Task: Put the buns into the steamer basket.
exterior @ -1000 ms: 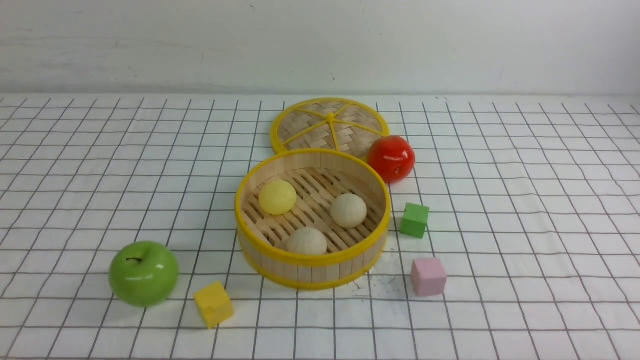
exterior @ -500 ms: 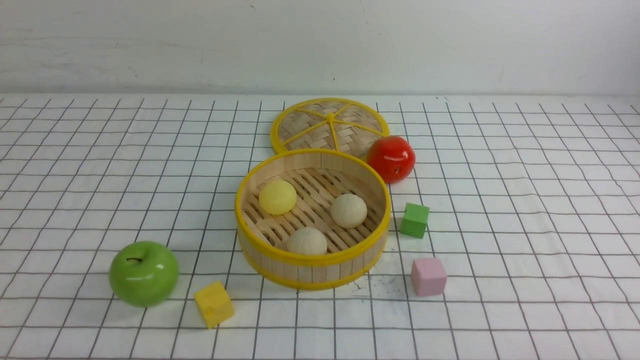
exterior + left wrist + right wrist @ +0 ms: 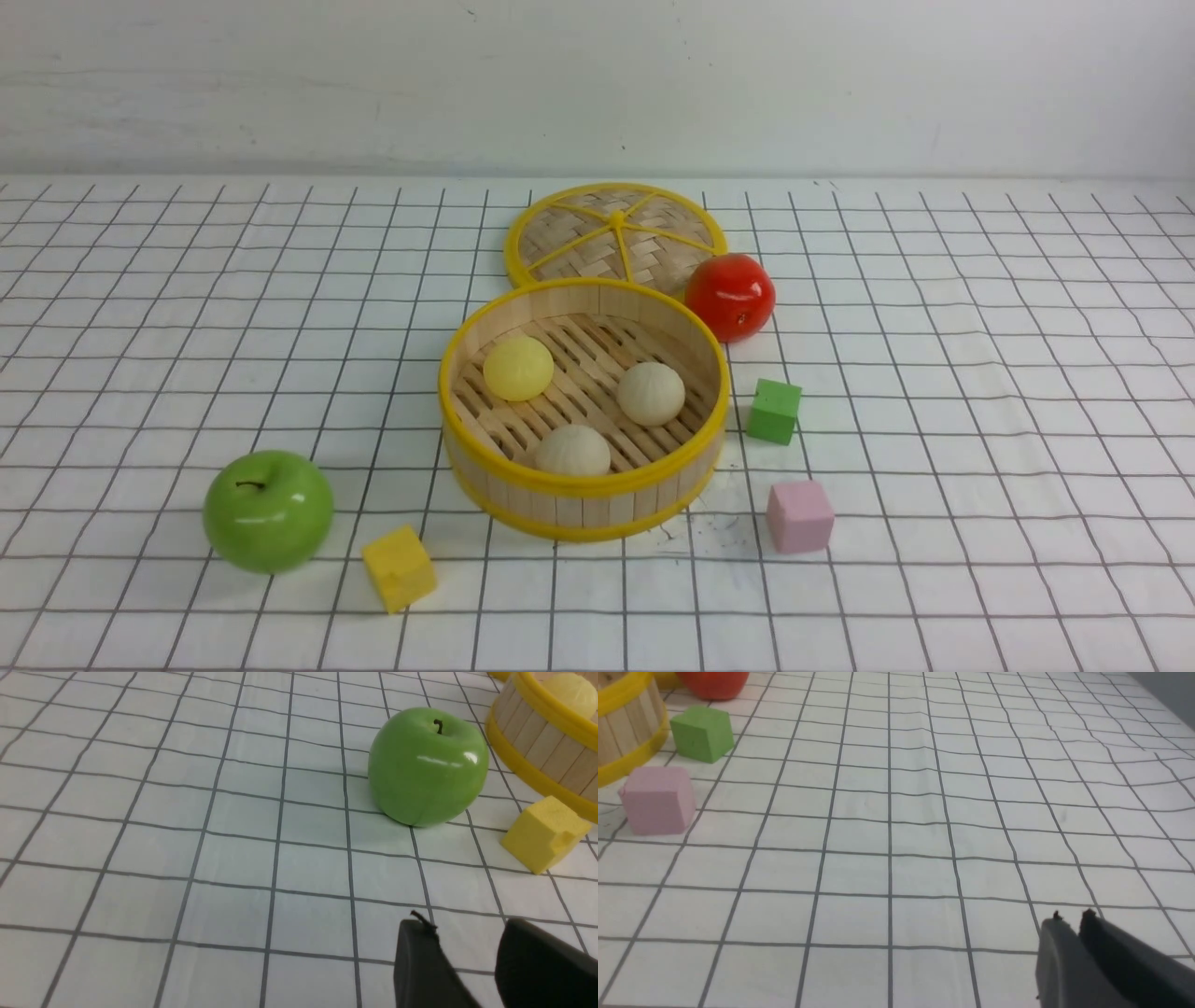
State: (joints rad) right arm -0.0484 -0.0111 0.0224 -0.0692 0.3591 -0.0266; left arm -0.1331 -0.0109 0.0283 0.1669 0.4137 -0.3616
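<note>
Left pincer [image 3: 467,933]: jaws stood apart with a clear gap, empty, hovering low over the tabletop [image 3: 187,858].
Green apple [image 3: 427,765]: ahead of the left pincer, upright, stem on top, resting on the grid cloth.
Yellow cube [image 3: 542,833]: ahead of the left pincer and just beside the apple, close to the basket wall but apart from it.
Steamer basket [image 3: 579,485]: upright in the middle of the tabletop, beyond the yellow cube from the left pincer, and off to the inner side of the right pincer.
Buns: all three lay on the slatted floor inside the basket, apart from one another; the yellow bun [image 3: 518,368] on the left pincer's side, one cream bun [image 3: 572,450] at the near wall, the other cream bun [image 3: 651,393] on the right pincer's side.
Lid [image 3: 614,233]: flat behind the basket.
Red apple [image 3: 730,296]: beside the lid's edge, far ahead of the right pincer.
Green cube [image 3: 701,732]: ahead of the right pincer, near the basket.
Pink cube [image 3: 657,800]: nearer than the green cube, apart from the basket.
Right pincer [image 3: 1071,919]: jaws nearly together with a thin slit, holding nothing, well apart from the cubes.
</note>
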